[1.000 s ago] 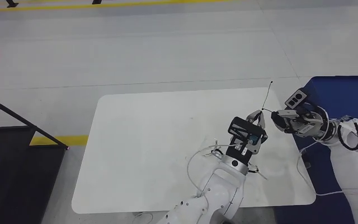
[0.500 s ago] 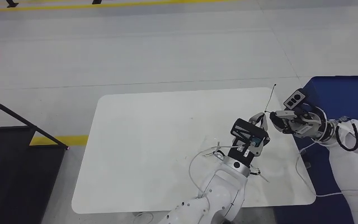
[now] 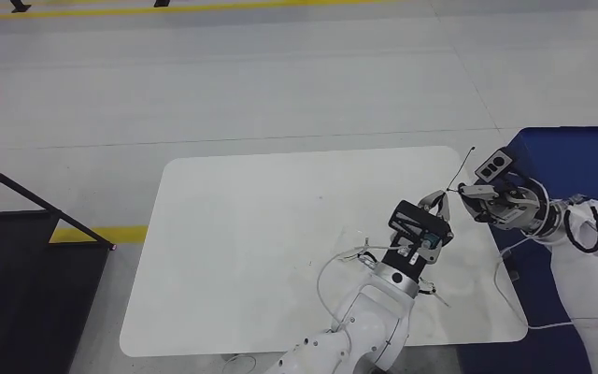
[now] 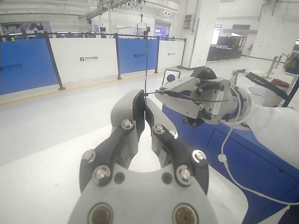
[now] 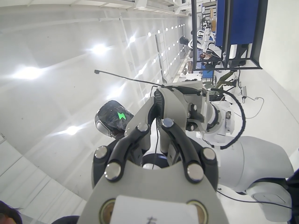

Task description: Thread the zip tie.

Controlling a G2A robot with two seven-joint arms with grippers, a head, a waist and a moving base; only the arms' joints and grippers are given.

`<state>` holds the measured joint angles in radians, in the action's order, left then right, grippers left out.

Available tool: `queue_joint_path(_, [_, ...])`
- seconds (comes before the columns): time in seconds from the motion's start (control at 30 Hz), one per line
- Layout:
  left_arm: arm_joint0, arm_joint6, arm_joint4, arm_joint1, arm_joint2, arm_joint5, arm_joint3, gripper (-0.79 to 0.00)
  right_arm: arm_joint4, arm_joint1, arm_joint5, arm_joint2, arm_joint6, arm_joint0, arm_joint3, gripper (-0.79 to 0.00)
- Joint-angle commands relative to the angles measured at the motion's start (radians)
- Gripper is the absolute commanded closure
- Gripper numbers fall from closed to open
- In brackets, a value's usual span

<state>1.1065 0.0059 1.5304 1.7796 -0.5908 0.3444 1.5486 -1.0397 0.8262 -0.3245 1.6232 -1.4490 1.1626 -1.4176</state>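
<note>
My left pincer (image 4: 144,97) and right pincer (image 5: 157,96) are both clamped on the thin black plastic zip tie (image 4: 146,66) over the white table's (image 3: 280,243) far right corner, its straight free length pointing away from me, small blocky head outermost.

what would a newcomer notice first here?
The left end effector and the right end effector meet tip to tip above the far right part of the white table. Both are shut on one thin black zip tie, and its free length sticks out beyond them in the air.
</note>
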Motion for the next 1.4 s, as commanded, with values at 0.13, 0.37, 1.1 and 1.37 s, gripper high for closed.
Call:
queue_joint_path(0.13, [-0.002, 0.000, 0.027, 0.002, 0.000, -0.004, -0.017, 0.000, -0.036, -0.002, -0.019, 0.024, 0.021, -0.005, 0.003, 0.000])
queue_joint_path(0.37, [-0.002, 0.002, 0.055, 0.003, 0.000, -0.013, -0.029, 0.000, -0.052, -0.003, -0.040, 0.034, 0.038, -0.014, 0.010, 0.000])
queue_joint_path(1.1, [0.007, 0.037, 0.132, 0.005, -0.033, -0.008, -0.029, 0.000, -0.019, -0.008, -0.022, 0.025, 0.073, -0.083, 0.080, 0.000])
queue_joint_path(1.37, [0.012, 0.036, 0.055, 0.004, -0.043, -0.008, 0.003, 0.000, -0.006, -0.008, -0.015, 0.019, 0.063, -0.082, 0.073, -0.785])
